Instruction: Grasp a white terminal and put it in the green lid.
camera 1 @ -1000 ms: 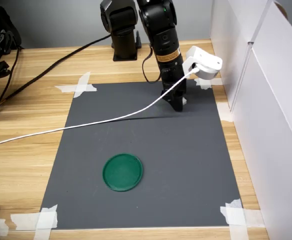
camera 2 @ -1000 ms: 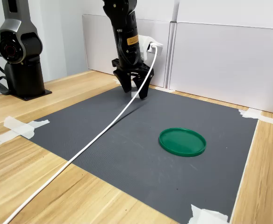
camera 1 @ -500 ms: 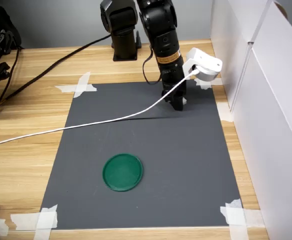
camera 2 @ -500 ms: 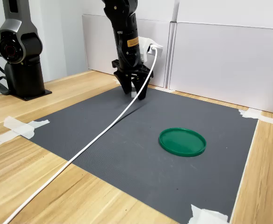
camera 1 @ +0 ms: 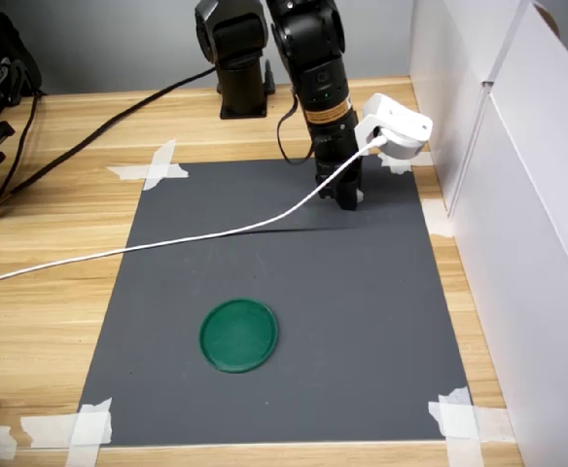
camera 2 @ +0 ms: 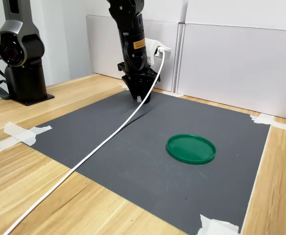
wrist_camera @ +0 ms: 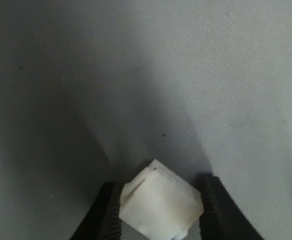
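Now, from the first exterior view's left, your flat round dark-green plastic lid (camera 1: 238, 335) lies alone on the dark grey mat (camera 1: 265, 263), well apart from the arm. Farther right, your black gripper (camera 1: 345, 203) stands at the mat's far edge, fingers drawn narrow against the tiny white plastic terminal block (wrist_camera: 160, 205) between them.

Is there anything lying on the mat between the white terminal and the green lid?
Nothing visible does. The white terminal sits between the gripper fingers at the mat's far end, and the dark mat between it and the green lid is bare. The white cable trails off to the first exterior view's left.
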Controlling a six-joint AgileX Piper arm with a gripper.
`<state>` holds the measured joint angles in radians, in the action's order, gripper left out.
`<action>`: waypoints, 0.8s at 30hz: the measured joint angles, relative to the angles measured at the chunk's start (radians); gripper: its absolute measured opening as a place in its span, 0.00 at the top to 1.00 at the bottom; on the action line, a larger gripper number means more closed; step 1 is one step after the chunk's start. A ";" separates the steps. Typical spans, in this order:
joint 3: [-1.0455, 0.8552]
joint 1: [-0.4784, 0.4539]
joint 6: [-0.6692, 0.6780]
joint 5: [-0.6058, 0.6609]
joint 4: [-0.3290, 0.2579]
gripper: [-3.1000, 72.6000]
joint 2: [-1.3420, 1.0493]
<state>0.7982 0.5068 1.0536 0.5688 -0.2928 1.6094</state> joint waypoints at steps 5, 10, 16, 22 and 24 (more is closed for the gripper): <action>0.001 0.000 -0.004 0.030 0.025 0.47 -0.006; 0.000 0.000 -0.005 0.096 0.041 0.47 -0.053; 0.006 0.000 -0.005 0.132 0.045 0.47 -0.129; 0.101 0.000 -0.035 0.267 0.052 0.47 -0.144; 0.144 0.000 -0.069 0.307 0.057 0.47 -0.144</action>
<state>0.9421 0.5068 0.9842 0.8756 -0.2355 1.4656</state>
